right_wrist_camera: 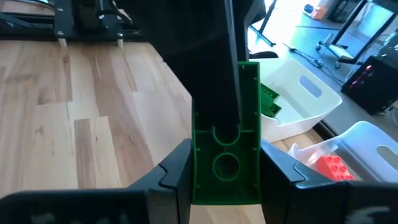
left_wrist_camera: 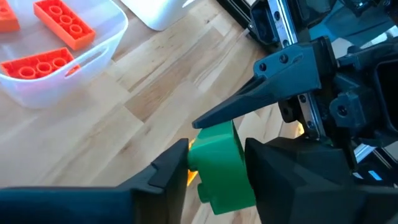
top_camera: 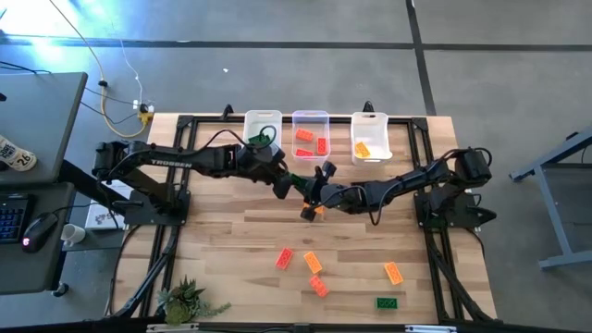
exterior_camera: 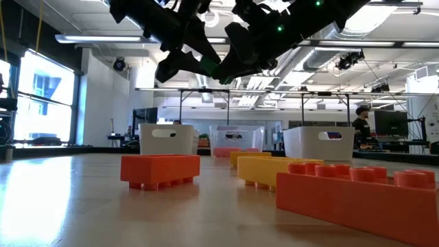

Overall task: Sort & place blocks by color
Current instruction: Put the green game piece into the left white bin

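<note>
The green brick [right_wrist_camera: 227, 149] sat clamped between the right gripper [right_wrist_camera: 225, 177] jaws, its hollow underside showing, raised above the bench [top_camera: 231, 250]. The left gripper [left_wrist_camera: 214, 171] jaws were still closing around it, while the right gripper held it mid-air. It looked light, stiff and slick; flat side walls seemed the surest hold. Beyond the jaws stood three bins [top_camera: 311, 136]; loose bricks [top_camera: 314, 263] lay well apart.

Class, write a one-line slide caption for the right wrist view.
Green block gripped between the right gripper fingers, left gripper closing on its upper end, above the wooden table near the bins.
</note>
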